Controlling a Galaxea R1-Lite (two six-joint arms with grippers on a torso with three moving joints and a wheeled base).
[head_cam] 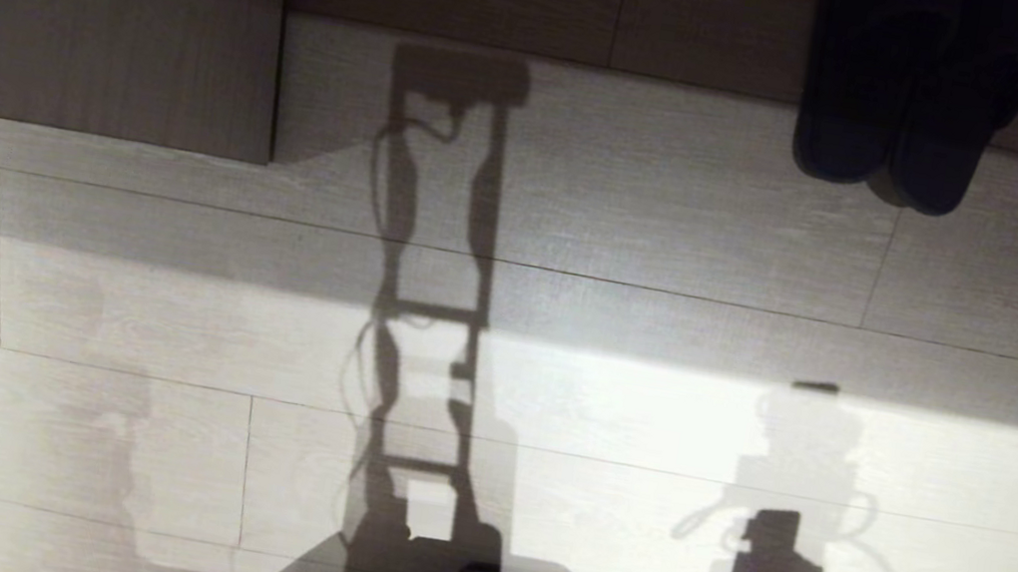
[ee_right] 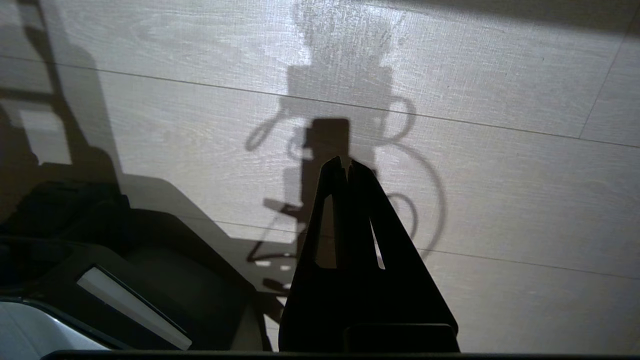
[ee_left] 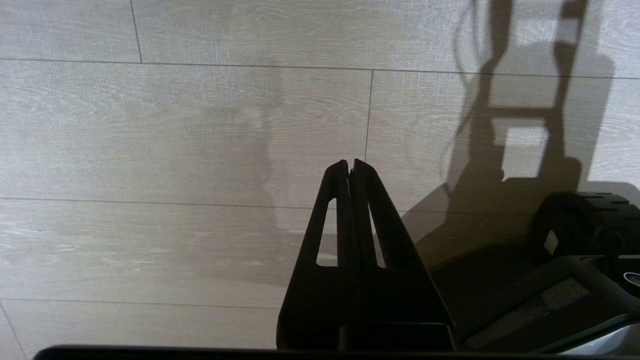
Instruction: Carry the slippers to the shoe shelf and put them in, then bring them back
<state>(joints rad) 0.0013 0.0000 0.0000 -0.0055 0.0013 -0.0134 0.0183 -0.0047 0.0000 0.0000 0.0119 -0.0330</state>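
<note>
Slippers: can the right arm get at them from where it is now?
Probably not yet. The slippers lie far ahead on the floor; the right gripper hangs by the base, jaws shut. Nothing blocks the way.

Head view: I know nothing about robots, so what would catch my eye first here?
Probably the long ladder-like shadow running up the middle of the pale plank floor. Next, the dark slippers lying side by side at the top right, half on the shaded strip. Each wrist view shows a black tool, left tool and right tool, shut and empty above bare floor.
</note>
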